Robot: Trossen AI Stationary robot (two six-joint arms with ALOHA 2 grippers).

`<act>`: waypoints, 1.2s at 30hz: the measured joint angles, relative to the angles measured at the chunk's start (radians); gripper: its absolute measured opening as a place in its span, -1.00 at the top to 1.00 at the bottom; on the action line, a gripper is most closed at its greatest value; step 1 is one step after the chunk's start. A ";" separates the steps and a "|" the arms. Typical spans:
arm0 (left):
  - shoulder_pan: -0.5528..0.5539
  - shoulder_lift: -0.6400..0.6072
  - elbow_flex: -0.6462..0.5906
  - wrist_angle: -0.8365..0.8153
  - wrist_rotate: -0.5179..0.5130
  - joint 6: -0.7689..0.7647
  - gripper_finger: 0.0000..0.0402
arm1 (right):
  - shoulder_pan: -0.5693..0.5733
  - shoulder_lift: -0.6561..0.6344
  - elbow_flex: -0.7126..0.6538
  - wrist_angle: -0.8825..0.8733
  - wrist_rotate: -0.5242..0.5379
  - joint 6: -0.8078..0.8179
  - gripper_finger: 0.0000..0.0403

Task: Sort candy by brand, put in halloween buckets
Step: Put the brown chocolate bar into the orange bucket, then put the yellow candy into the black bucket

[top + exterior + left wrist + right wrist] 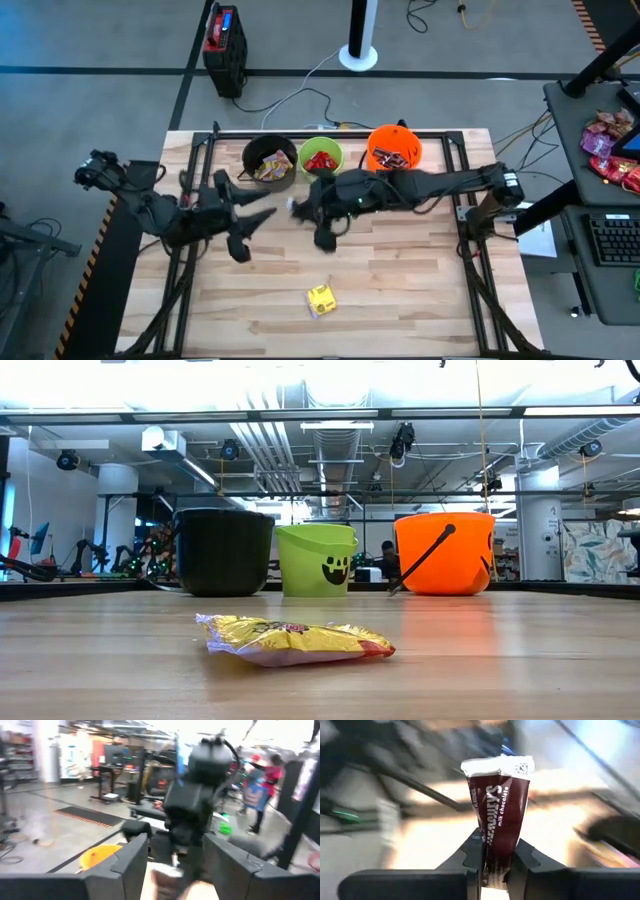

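My right gripper point(302, 208) hangs over the table's middle, just in front of the lime green bucket point(321, 157), shut on a dark brown Hershey's bar point(497, 805). My left gripper point(268, 204) faces it from the left, open and empty; its wrist view looks straight at the right arm. The black bucket point(268, 160), the green one and the orange bucket point(394, 148) stand in a row at the far edge, each holding candy. One yellow packet point(320, 299) lies flat on the near part of the table, also in the low view point(295, 640). My right gripper pinches the chocolate bar between its two fingers at one end of the wrapper point(496, 856). The rest of the bar sticks out past the fingertips, with its white crimped end point(497, 766) farthest out. The fingers point toward the table's left, and the bar is lifted clear.
A black frame rail point(330, 132) runs behind the buckets and down both table sides. Bare wood point(420, 280) spreads around the yellow packet. Red and pink bags point(610, 150) sit on a side desk to the right, off the table. A person in red point(265, 785) stands in the room beyond.
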 joint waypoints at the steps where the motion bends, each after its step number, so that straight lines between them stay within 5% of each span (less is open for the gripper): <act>1: -0.001 -0.013 0.000 -0.008 -0.022 -0.012 0.12 | -0.019 -0.014 0.000 -0.084 0.066 0.003 0.80; 6: -0.002 -0.061 0.000 -0.074 -0.076 -0.092 0.11 | -0.203 -0.051 0.001 -0.613 0.464 0.098 0.79; 8: -0.002 -0.069 0.000 -0.093 -0.093 -0.123 0.11 | -0.326 -0.048 -0.005 -0.785 0.499 0.181 0.78; 14: -0.002 -0.053 0.000 -0.109 -0.103 -0.176 0.11 | -0.693 -0.042 -0.109 -0.862 0.191 0.309 0.76; 18: -0.002 -0.026 0.000 -0.120 -0.103 -0.211 0.11 | -0.798 -0.037 -0.165 -0.827 0.015 0.284 0.64; 25: 0.000 -0.014 0.000 -0.320 -0.066 -0.445 0.11 | -0.816 -0.040 -0.201 -0.834 0.022 0.264 0.16; 30: 0.015 0.004 0.000 -0.538 0.162 -0.616 0.11 | -0.753 -0.079 -0.198 -0.831 0.023 0.300 -0.11; 36: 0.017 0.116 0.000 -0.692 0.393 -0.606 0.11 | -0.551 -0.177 -0.208 -0.829 0.031 0.415 -0.28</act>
